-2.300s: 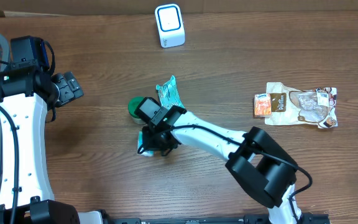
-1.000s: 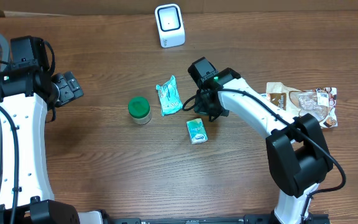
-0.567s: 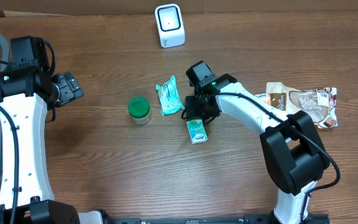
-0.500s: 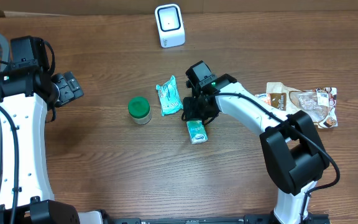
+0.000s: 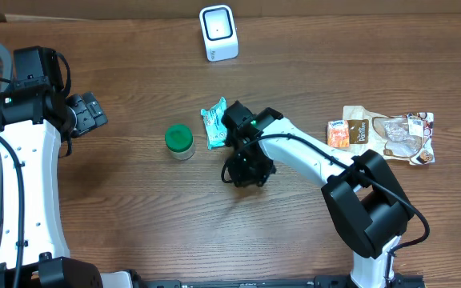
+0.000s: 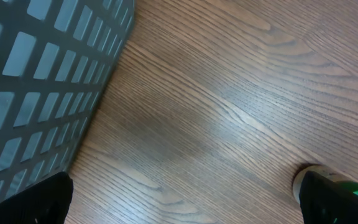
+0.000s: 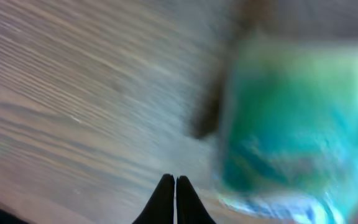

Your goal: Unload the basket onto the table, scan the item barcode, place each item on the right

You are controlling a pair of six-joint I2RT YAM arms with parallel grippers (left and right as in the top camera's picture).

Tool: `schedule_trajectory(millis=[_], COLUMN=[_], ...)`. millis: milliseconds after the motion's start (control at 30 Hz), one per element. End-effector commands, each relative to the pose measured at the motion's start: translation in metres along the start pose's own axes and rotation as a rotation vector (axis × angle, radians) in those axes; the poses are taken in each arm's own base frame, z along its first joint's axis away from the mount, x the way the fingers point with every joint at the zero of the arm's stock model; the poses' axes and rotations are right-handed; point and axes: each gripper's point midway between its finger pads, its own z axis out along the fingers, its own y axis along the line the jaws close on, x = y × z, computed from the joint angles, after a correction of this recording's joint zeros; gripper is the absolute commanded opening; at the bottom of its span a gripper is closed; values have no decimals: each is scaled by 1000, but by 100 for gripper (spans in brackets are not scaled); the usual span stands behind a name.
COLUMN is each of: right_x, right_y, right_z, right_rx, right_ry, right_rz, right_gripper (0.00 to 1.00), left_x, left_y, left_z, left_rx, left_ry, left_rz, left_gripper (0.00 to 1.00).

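- Spanning the whole view, the brown wooden table (image 5: 134, 232) carries everything, with the grey slotted plastic basket (image 6: 36, 81) at its nine o'clock edge.
- Parked by that basket, the left gripper (image 5: 89, 112) stands spread wide and empty, unmoved over the last seconds.
- The brown-and-white snack packet (image 5: 390, 138) lies at three o'clock, untouched.
- The white barcode scanner (image 5: 218, 32) stands at twelve o'clock, well apart from the items.
- The right gripper (image 7: 176, 186) has swung from the teal foil pouch (image 5: 214, 124) down towards six o'clock. Its fingertips are pinched together on nothing.
- The green-lidded jar (image 5: 178, 140) sits at the right gripper's nine o'clock.
- The small teal cardboard box (image 7: 291, 124) was in plain sight half a second ago. It is now hidden from above under the wrist, lying blurred at the fingertips' two o'clock.
- Judgement: the box is ungrasped and far from the scanner. Clenched fingers can only nudge it, so they must part first.
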Motion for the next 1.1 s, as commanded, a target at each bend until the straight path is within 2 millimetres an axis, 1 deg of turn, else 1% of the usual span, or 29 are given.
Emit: schedule_trajectory(millis=[0,67,200,367,400,467,500,533,567,633,700,800,867,900,933,967,1000,1033,1067], right_x=[1,-2,-14,-29,-32,-46,-54,-68,-77,-97,-106,-109,-108,-107,-106,-105,-103,-99,-95], right_y=[-28,-45,-68,-109,-114,-120,-120,-114,-107,-82,-71,-70,-71,-70,-68,-65,-61,-56,-53], right_z=[1,-2,-10,-34,-37,-41,-41,-39,-37,-32,-32,-35,-41,-52,-71,-83,-95,-112,-125], right_rx=[151,248,378,600,615,595,566,494,435,271,202,196,195,174,133,101,60,11,-27], right_ry=[-10,-49,-141,-288,-309,-364,-385,-415,-425,-443,-462,-473,-472,-473,-483,-490,-495,-509,-516], right_rz=[100,174,266,362,370,399,403,385,352,243,206,206,213,221,229,233,234,236,229], right_gripper=[4,4,4,5,5,4,4,4,4,4,4,4,4,4,4,7,13,22,28], left_x=[0,0,0,0,0,0,0,0,0,0,0,0,0,0,0,0,0,0,0], left_y=[-2,-2,-2,-2,-2,-2,-2,-2,-2,-2,-2,-2,-2,-2,-2,-2,-2,-2,-2], left_z=[0,0,0,0,0,0,0,0,0,0,0,0,0,0,0,0,0,0,0], left_rx=[6,6,5,6,5,5,5,5,5,6,6,5,5,5,6,6,6,6,6], left_ry=[0,-1,-1,-1,-1,-1,-1,-1,-1,0,-1,-1,-1,-1,0,0,0,0,0], left_rz=[21,21,21,21,21,21,21,21,21,21,21,21,21,21,21,21,21,21,21], left_gripper=[100,100,100,100,100,100,100,99,100,100,100,100,100,100,100,99,100,99,100])
